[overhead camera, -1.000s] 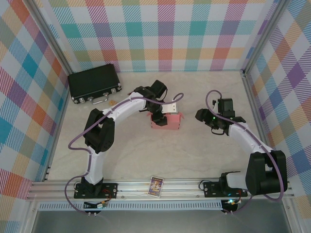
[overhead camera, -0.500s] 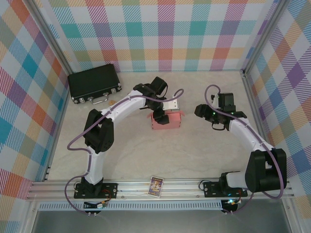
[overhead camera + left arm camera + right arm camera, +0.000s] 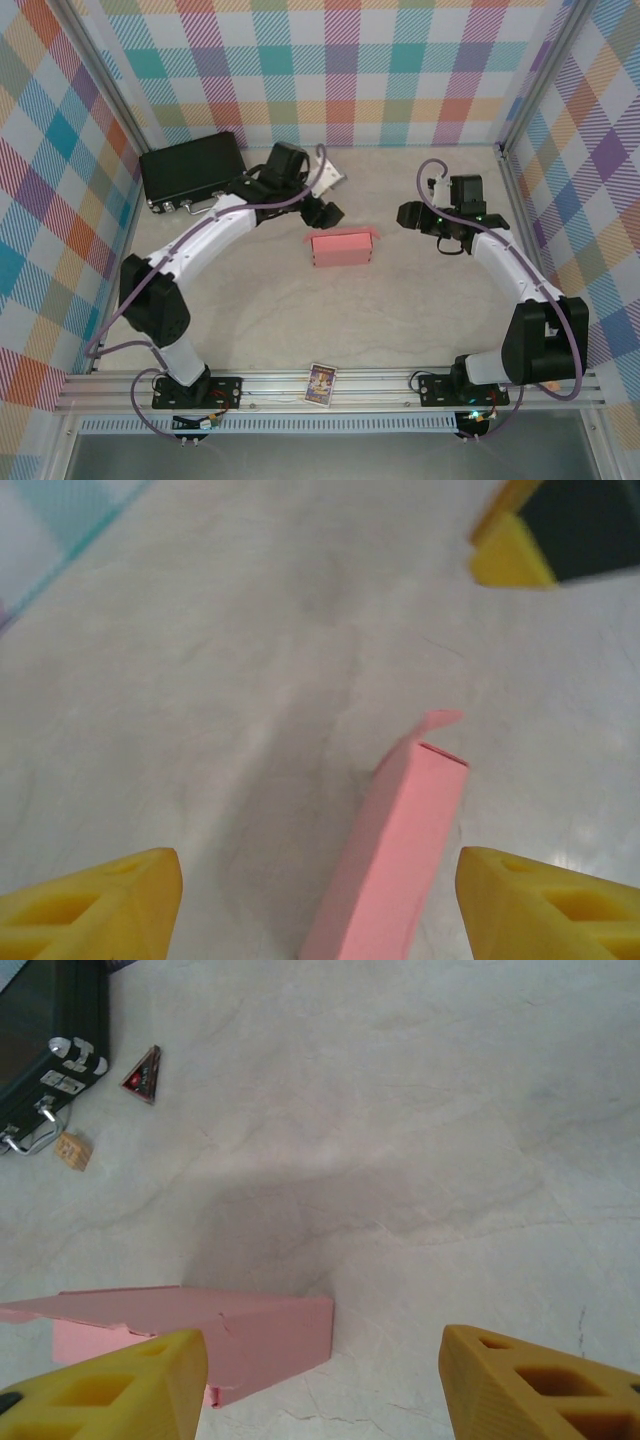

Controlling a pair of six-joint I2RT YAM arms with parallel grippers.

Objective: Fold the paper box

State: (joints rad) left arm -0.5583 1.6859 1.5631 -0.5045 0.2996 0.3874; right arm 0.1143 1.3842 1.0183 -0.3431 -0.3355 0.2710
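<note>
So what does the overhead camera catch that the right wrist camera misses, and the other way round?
Overhead: the left arm and right arm whole, the checked walls and a playing card at the near rail. Right wrist: its own yellow fingers up close, plus a small dark triangle and a tan tag beside the black case. Both: the pink paper box and that case on the table.

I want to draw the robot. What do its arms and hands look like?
The left arm and right arm are white tubes with chunky black joints and a purple cable looping alongside. The left hand and right hand each have two yellow wedge-shaped fingers with hollow cut-outs.
</note>
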